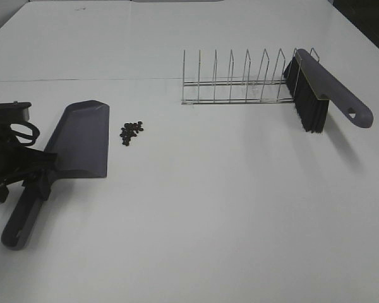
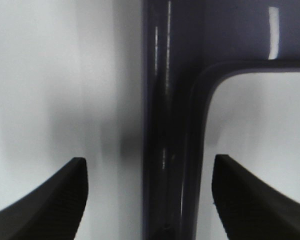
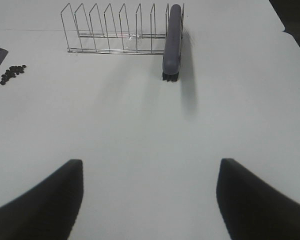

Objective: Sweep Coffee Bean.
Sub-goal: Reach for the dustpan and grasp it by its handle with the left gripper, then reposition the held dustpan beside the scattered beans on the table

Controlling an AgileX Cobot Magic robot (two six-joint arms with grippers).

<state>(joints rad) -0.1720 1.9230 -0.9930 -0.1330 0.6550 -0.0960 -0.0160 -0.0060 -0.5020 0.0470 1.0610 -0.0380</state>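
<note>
Astride the dustpan handle (image 2: 165, 125), left end effector (image 2: 149, 167) wide open.

The left arm (image 1: 5, 161) is black and angular, with a thin black cable (image 1: 35, 130) that makes a loop beside it. The left fingers (image 2: 52, 200) are dark curved wedges with a fine ribbed surface. The right fingers (image 3: 45, 200) have the same shape, but they are blurred.
</note>
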